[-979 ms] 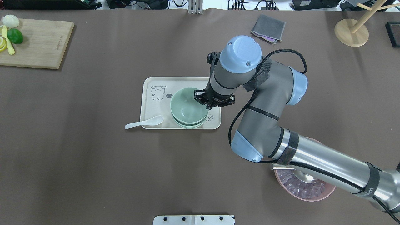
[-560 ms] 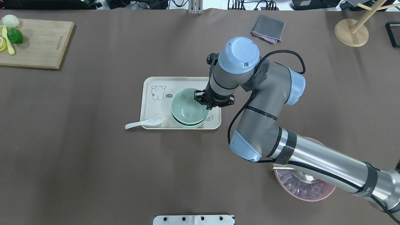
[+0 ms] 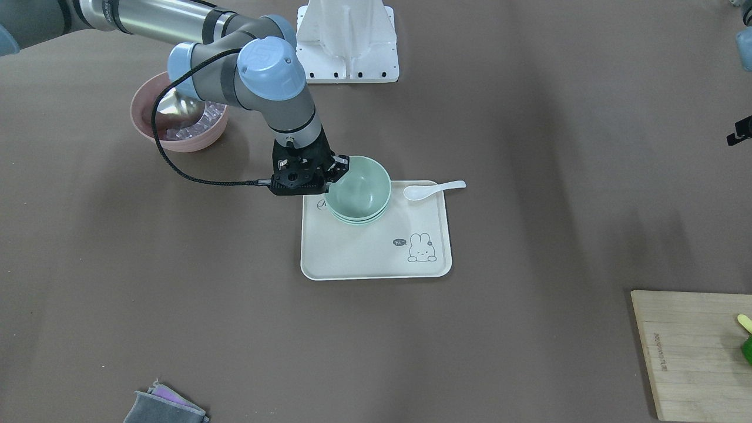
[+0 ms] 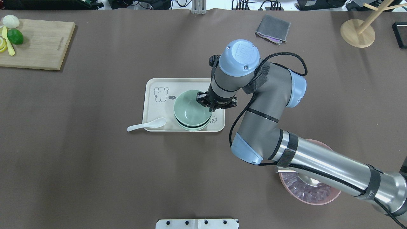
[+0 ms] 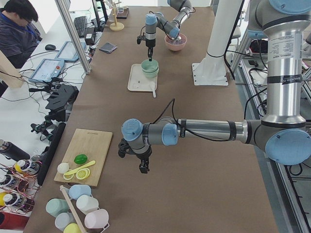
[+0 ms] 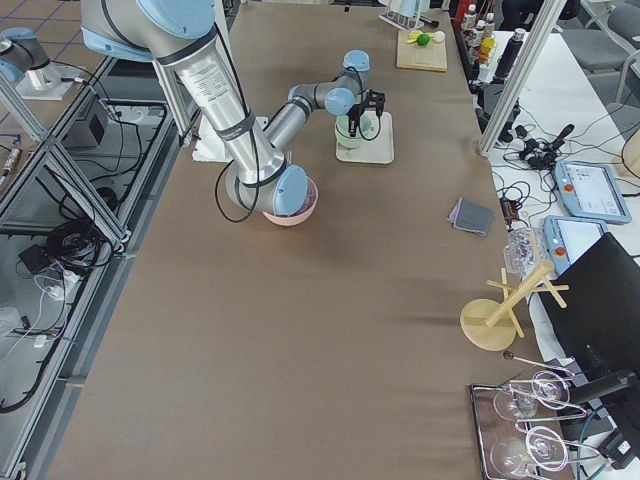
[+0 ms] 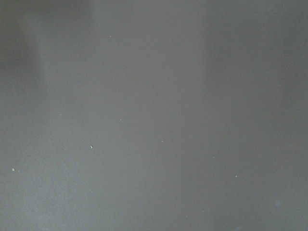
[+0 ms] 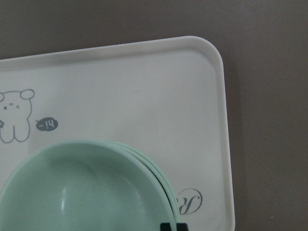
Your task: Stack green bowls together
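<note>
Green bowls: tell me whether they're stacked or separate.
Stacked: the green bowls sit nested on the tray, layered rims showing beneath the top one.

You had three green bowls (image 4: 190, 109) nested in one stack (three rims showed on the right wrist camera) on one cream tray (image 4: 152, 109). One white spoon (image 4: 146, 124) lay at the tray's seven o'clock. One pink bowl (image 4: 310, 195) sat at the table's four o'clock, one cutting board (image 4: 38, 44) at ten, one grey cloth (image 4: 272, 28) at one.
</note>
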`<state>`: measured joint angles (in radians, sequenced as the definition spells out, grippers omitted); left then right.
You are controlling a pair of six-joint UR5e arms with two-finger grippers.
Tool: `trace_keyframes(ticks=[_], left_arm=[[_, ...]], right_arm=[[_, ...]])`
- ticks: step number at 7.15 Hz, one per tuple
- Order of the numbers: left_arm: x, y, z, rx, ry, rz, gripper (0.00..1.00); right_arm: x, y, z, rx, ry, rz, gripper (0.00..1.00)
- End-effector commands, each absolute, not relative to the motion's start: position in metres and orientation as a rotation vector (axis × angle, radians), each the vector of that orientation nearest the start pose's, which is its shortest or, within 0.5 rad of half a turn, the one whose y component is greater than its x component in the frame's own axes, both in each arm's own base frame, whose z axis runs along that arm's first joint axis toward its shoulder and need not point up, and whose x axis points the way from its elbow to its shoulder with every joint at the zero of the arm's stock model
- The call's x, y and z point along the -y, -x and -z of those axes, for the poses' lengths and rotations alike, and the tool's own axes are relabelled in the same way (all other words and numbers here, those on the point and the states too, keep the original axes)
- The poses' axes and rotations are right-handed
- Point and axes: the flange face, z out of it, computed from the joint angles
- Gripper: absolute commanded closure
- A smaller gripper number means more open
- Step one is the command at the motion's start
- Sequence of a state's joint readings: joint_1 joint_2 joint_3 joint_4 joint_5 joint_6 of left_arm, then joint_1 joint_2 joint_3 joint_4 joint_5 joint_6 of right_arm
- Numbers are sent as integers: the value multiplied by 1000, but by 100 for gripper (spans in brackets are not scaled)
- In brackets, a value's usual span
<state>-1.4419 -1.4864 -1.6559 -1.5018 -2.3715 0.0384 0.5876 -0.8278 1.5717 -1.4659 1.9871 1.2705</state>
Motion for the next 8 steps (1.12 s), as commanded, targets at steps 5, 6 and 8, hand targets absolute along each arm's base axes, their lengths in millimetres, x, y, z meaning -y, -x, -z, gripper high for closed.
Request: trace_keyframes(ticks=[5, 6, 8], left_arm=[[455, 3, -661, -797, 99, -133, 2], [455, 3, -661, -797, 100, -131, 2], [455, 3, -661, -797, 100, -131, 2]], right_arm=[[464, 548, -196, 917, -10, -80, 100], [464, 548, -197, 915, -8, -80, 100], [464, 548, -197, 915, -7, -83, 96]])
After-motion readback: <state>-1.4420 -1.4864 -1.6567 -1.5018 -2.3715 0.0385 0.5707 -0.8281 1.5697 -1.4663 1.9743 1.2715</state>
